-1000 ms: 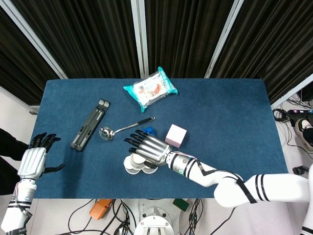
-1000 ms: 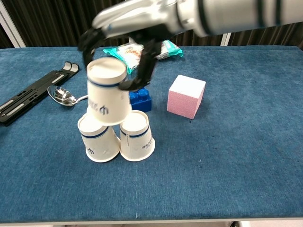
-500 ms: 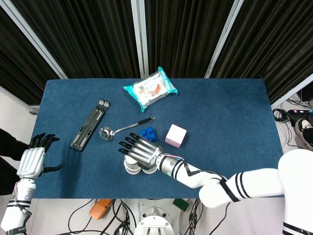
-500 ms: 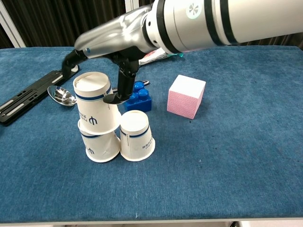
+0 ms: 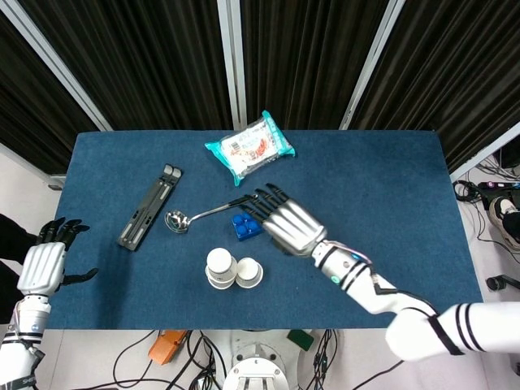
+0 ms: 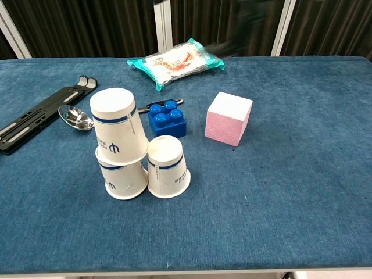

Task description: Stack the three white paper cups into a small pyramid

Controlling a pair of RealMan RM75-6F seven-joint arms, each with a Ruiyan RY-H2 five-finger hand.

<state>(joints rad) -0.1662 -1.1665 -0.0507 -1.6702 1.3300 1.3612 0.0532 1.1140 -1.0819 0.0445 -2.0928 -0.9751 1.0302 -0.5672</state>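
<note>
Chest view: top cup [image 6: 118,132] sits upright on left cup [image 6: 123,179], beside right cup [image 6: 167,167], near blue brick [image 6: 167,118]. Likely light, crushable; grip sidewall gently. Right hand [image 5: 286,225] spread, empty; left hand [image 5: 42,266] spread too.

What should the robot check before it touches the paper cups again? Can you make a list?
1. Both bottom cups standing side by side: ok. The left bottom cup and right bottom cup touch each other.
2. Top cup centred over both: not ok. It sits upright on the left one only, not bridging to the right one.
3. Right hand free to grasp: ok. It holds nothing, fingers spread, above the blue brick.
4. Left hand out of the way: ok. It is at the table's left edge, holding nothing.
5. Room around the stack: ok. The spoon and pink cube lie apart from the cups.
6. Top cup steady: cannot tell.
</note>
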